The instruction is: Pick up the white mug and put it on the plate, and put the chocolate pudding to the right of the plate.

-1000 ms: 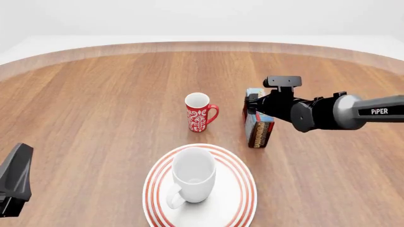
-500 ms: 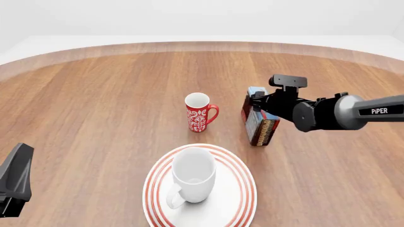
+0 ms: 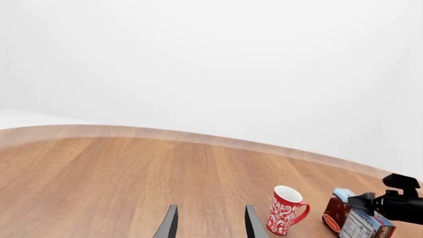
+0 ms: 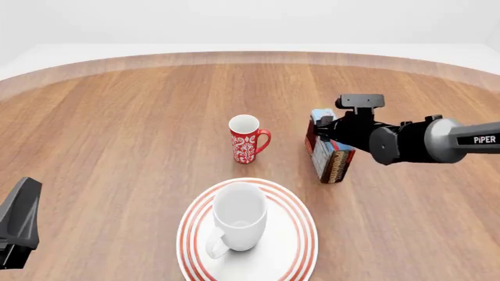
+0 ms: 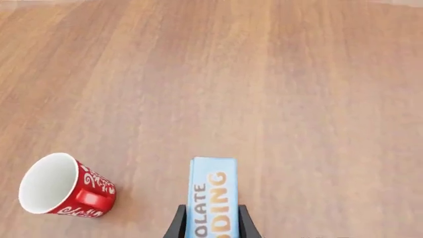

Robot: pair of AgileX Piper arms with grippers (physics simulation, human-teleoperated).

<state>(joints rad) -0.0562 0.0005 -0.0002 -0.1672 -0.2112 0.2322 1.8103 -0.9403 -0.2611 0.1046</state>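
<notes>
White mug (image 4: 238, 221) stands upright on the red-ringed plate (image 4: 301, 246), so that part of the task looks done. The right gripper (image 4: 326, 133) is clamped on the upright pudding carton (image 4: 331, 159), which sits right of the red mug (image 4: 247, 140) and beyond the plate's right edge. The step in hand seems to be carrying the pudding; next it likely needs bringing nearer, level with the plate's right side, then releasing. The right wrist view shows both fingers hugging the carton's blue face (image 5: 210, 198), also visible from the front. The left gripper (image 3: 210, 223) hangs open, well apart from everything.
</notes>
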